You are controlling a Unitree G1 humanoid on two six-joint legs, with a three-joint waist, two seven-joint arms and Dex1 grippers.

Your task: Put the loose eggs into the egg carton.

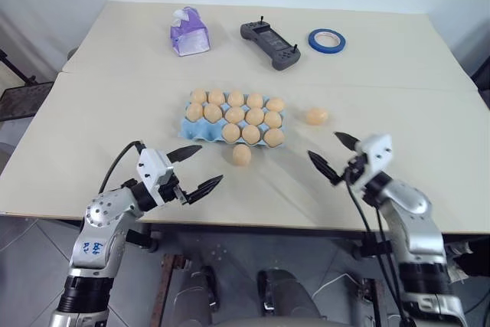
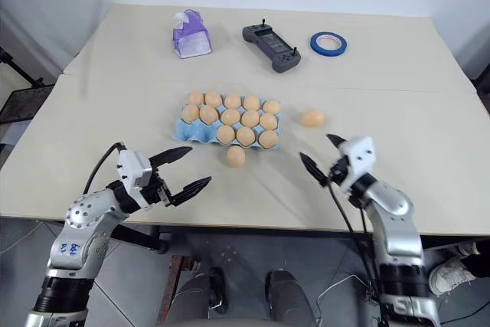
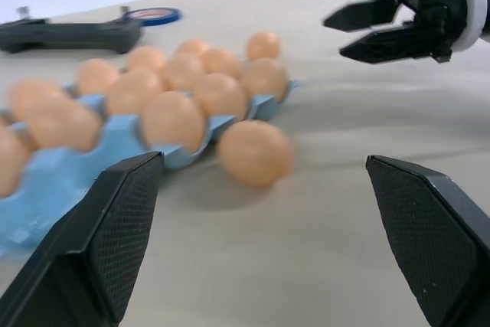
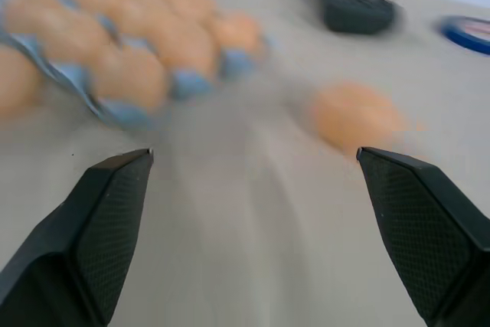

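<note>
The light blue egg carton (image 1: 187, 129) lies mid-table with several tan eggs in its cups. One loose egg (image 1: 242, 155) rests on the table just in front of the carton, and it is also close ahead in the left wrist view (image 3: 255, 152). A second loose egg (image 1: 316, 116) lies to the carton's right. My left gripper (image 1: 208, 165) hovers open near the front edge, left of the nearer egg and pointing toward it. My right gripper (image 1: 323, 145) is open and empty, in front of the right-hand egg (image 4: 356, 116).
A purple tissue pack (image 1: 189, 32), a black handheld controller (image 1: 269, 42) and a blue tape roll (image 1: 327, 40) sit at the back of the table. A seam runs across the tabletop behind the carton.
</note>
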